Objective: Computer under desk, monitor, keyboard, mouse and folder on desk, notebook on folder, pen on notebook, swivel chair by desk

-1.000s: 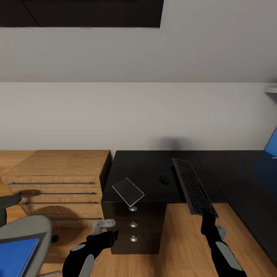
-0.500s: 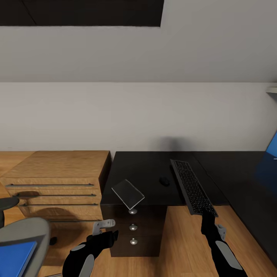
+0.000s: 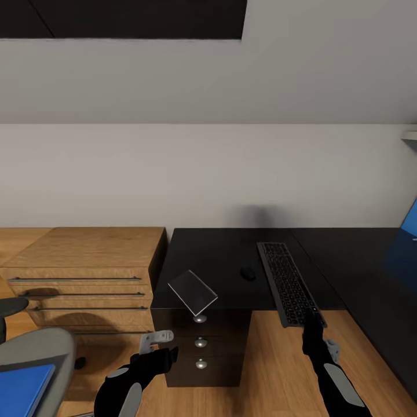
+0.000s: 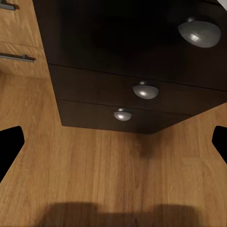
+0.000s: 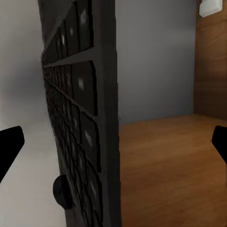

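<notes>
Room: grey wall behind, light wood plank floor below, the desk point(image 3: 226, 260) running from the middle of the head view off to the right.
Left of desk: a light wooden chest point(image 3: 87, 260) with long bar handles stands just beside the desk's left end.
Keyboard: the keyboard point(image 3: 288, 282) lies lengthwise on the desk top, its near end overhanging the front edge.
Right gripper: the right gripper point(image 3: 313, 319) is at that overhanging near end; the right wrist view has the keyboard point(image 5: 80, 127) running edge-on between widely spread tips, so it looks open or barely closed, and I cannot tell if it grips.
Mouse: the mouse point(image 3: 248, 272) sits on the desk just left of the keyboard, apart from it.
Notebook: the notebook point(image 3: 193, 289) rests at the desk's near left corner, tilted and jutting past the edge.
Left gripper: the left gripper point(image 3: 155, 340) hangs low in front of the dark drawers point(image 4: 137, 90), tips wide apart, holding nothing.
Chair and folder: the swivel chair point(image 3: 40, 353) is at the near left, the folder point(image 3: 23, 388) flat on its seat.
Step in hand: probably settling the keyboard on the desk.
Doing it well: push it farther in until no end overhangs, keep it clear of the mouse, then let go straight back.
</notes>
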